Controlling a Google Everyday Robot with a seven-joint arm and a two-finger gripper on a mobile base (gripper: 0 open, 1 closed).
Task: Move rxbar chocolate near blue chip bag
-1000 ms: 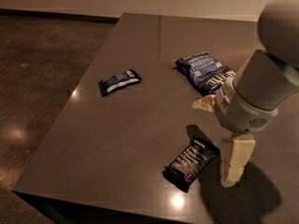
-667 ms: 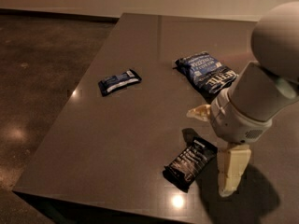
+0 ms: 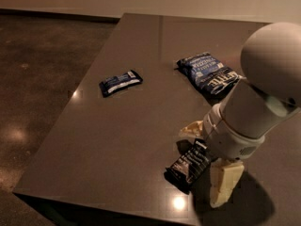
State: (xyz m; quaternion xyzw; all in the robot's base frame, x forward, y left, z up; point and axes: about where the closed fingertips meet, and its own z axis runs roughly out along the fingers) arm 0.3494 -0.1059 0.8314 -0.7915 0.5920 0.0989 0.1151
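Note:
The rxbar chocolate [image 3: 187,167], a small black wrapper with white text, lies flat near the table's front edge. My gripper [image 3: 201,167] hangs over it from the right, open. One cream finger [image 3: 192,129] is just behind the bar's far end and the other finger [image 3: 223,182] is at its near right side. The bar's right end is hidden under the wrist. The blue chip bag [image 3: 209,73], crinkled with white lettering, lies farther back on the table, partly behind my arm.
A small dark-blue bar wrapper with a white stripe [image 3: 120,82] lies left of centre on the dark table [image 3: 141,131]. The table's front edge is close to the rxbar. The floor drops off at the left.
My arm has moved left and down toward the rxbar, so the fingers now straddle it. The bar, the chip bag and the dark-blue wrapper have not moved.

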